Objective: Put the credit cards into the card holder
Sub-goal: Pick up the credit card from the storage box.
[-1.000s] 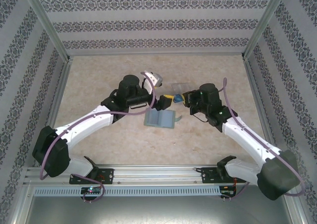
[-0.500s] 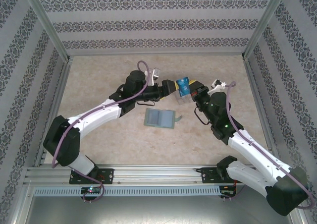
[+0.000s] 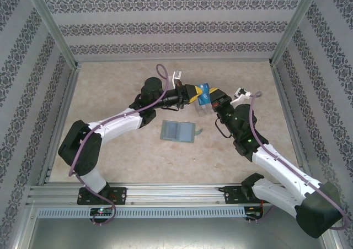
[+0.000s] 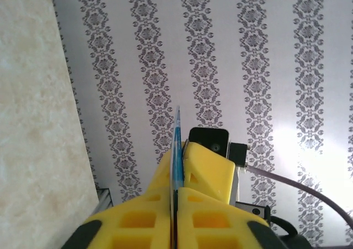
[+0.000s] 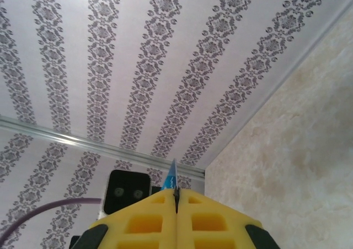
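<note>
The 2 grippers meet over the far half of the table [image 3: 110,84] and pinch 1 bluish card [image 3: 203,95] between them, the left gripper [image 3: 196,93] on one end and the right gripper [image 3: 212,98] on the other. Each wrist view shows yellow fingers [image 4: 207,166] clamped on the card's thin edge. The card holder [image 3: 179,131] lies open near the table's middle, 2 panels up.

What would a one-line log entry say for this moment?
left gripper: shut on blue card | right gripper: shut on blue card | card holder: open on table
</note>
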{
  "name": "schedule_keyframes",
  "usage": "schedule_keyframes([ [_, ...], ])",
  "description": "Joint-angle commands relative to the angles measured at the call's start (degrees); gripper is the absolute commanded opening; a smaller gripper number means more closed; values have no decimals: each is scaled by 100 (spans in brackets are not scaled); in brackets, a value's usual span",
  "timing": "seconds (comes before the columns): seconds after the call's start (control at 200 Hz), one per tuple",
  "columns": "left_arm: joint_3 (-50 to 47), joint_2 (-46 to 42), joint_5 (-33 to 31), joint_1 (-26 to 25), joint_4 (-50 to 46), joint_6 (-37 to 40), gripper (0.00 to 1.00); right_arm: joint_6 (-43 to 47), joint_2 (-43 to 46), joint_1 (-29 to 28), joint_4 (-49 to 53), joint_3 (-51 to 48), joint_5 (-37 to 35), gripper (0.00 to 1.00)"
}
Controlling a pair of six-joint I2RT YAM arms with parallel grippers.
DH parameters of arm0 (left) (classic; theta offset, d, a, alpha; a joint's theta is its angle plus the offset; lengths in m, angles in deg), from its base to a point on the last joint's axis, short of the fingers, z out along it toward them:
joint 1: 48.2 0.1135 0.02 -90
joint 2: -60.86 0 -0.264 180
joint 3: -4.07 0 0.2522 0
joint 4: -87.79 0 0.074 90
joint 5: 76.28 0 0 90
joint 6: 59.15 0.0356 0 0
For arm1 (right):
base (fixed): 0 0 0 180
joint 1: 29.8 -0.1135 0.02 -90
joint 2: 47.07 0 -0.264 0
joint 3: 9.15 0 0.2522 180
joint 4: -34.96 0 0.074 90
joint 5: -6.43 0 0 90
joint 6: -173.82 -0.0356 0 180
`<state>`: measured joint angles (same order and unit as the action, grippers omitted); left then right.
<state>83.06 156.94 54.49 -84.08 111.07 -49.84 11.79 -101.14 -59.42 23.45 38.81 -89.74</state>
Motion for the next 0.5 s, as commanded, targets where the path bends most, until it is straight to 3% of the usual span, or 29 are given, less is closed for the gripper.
schedule_keyframes([
  [0.0, 228, 27, 136, 33, 606, -113, 0, -8, 97, -62, -143, -123, 101, 8],
  [0.08, 210, 58, 238, 58, 691, -84, 0, 183, 170, 18, 178, -48, 280, 63],
  [0.14, 196, 61, 360, 97, 686, 58, 0, 630, 248, 179, 359, 22, 651, 80],
  [0.27, 260, -89, 592, 195, -207, 718, 0, 1393, 303, 931, 999, 229, 2083, 83],
  [0.42, 703, -250, 1007, 228, -1974, 2063, 0, 1837, -53, 1915, 1140, 408, 4335, 76],
  [0.5, 893, -283, 1240, 247, -2528, 2530, 0, 1962, -406, 2152, 1178, 612, 5386, 74],
])
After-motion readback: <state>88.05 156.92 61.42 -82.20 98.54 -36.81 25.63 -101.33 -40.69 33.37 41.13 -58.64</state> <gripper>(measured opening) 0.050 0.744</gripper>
